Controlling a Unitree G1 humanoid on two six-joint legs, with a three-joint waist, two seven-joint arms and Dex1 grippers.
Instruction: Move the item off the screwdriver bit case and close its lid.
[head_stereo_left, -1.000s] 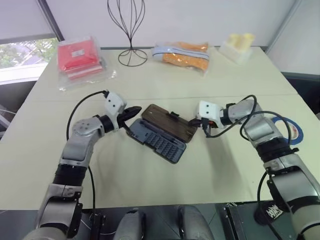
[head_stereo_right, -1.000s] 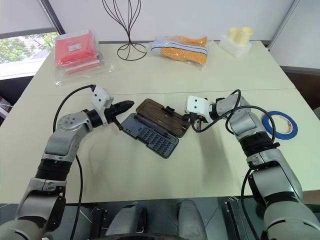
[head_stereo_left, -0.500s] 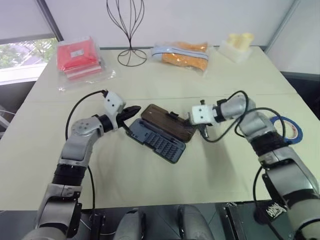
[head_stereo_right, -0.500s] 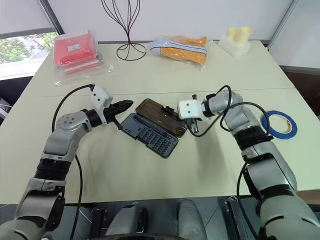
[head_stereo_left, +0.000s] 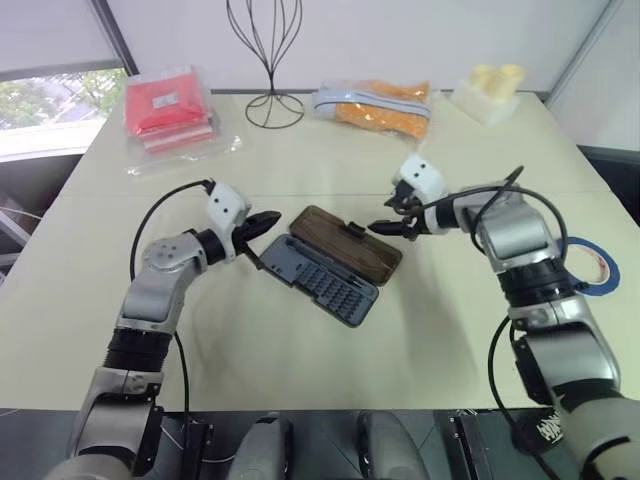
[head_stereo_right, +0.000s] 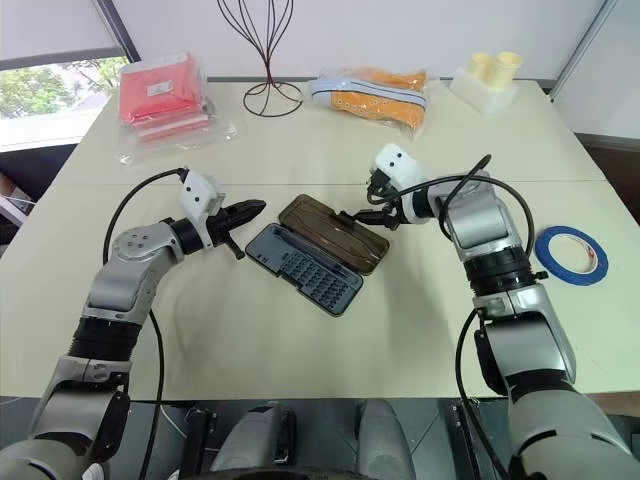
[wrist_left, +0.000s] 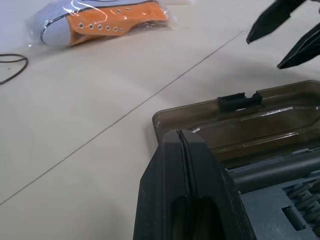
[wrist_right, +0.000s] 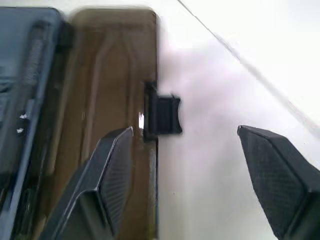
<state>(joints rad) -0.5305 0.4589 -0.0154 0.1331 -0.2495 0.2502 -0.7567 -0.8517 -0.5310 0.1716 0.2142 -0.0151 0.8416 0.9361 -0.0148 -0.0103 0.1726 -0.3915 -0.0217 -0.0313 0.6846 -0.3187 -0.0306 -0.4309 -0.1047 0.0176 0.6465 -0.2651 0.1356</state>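
The big pale table (head_stereo_left: 300, 380) holds everything. At its far edge sit a red packet (head_stereo_left: 165, 105), a black wire stand (head_stereo_left: 268, 60), a bagged orange shoe (head_stereo_left: 380, 103) and a pale yellow block (head_stereo_left: 490, 90).

In the middle of the table the screwdriver bit case (head_stereo_left: 320, 280) lies wide open. Its grey tray with rows of bits is on the near side. Its lid (head_stereo_left: 350, 245), brown and see-through, lies flat on the table on the far side, with the little black latch tab (wrist_right: 162, 116) on its far edge.

The blue tape roll (head_stereo_left: 588, 265) is already off the case. It lies flat near the right edge of the table, well apart from the case. So I think the first step is done and the closing step is in hand.

The left gripper (head_stereo_left: 265, 225) has its two fingers together. It points level at the left end of the case, just beside it; I cannot tell if it touches.

The right gripper (head_stereo_left: 392, 226) has its fingers spread apart and holds nothing. It hovers just over the far edge of the lid, close to the latch tab.

Next, I think the right gripper must get under or around that far edge, lift the lid up and swing it over the bits. The left gripper may need to keep the tray from sliding.
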